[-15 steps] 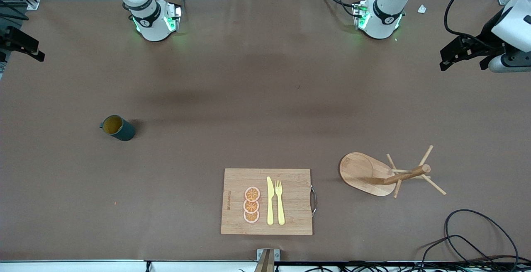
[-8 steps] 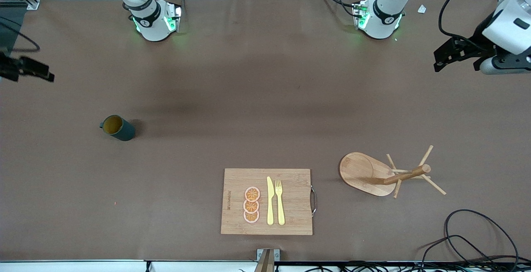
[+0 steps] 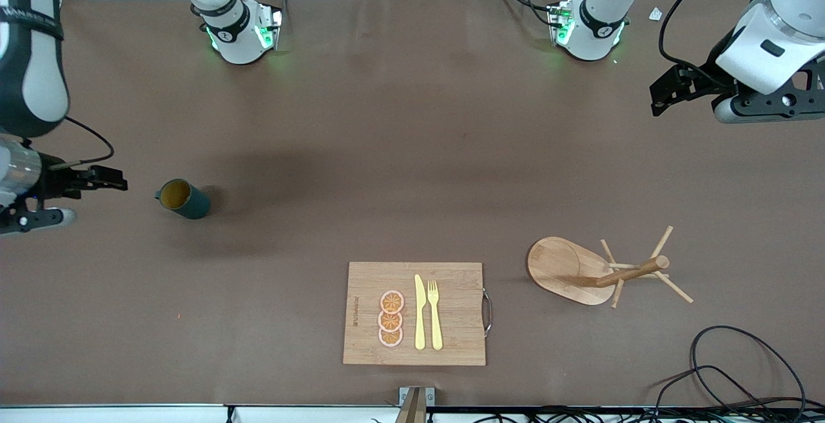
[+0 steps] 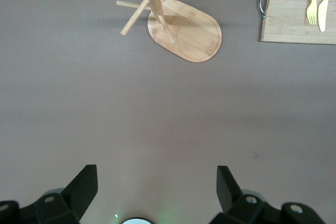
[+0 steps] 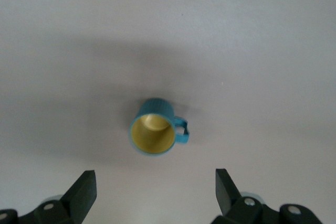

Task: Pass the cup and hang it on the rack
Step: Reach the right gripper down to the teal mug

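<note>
The cup [image 3: 184,198] stands upright on the brown table toward the right arm's end, with a mustard inside and its handle turned toward that end. It also shows in the right wrist view as the cup [image 5: 153,127], just ahead of the fingers. My right gripper [image 3: 119,179] hovers open over the table beside the cup, apart from it, and is empty [image 5: 155,182]. The rack [image 3: 599,271] stands toward the left arm's end, with bare pegs [image 4: 173,19]. My left gripper [image 3: 656,97] is open and empty over bare table [image 4: 156,179], well away from the rack.
A bamboo cutting board [image 3: 361,281] lies near the front edge, carrying orange slices [image 3: 390,318], a yellow knife [image 3: 419,313] and a fork [image 3: 435,313]. Black cables [image 3: 741,371] loop at the front corner at the left arm's end.
Both arms have swung in over the table. The right gripper has come down beside the cup. The left gripper has moved inward from the table's end. Cup and rack have not moved.
</note>
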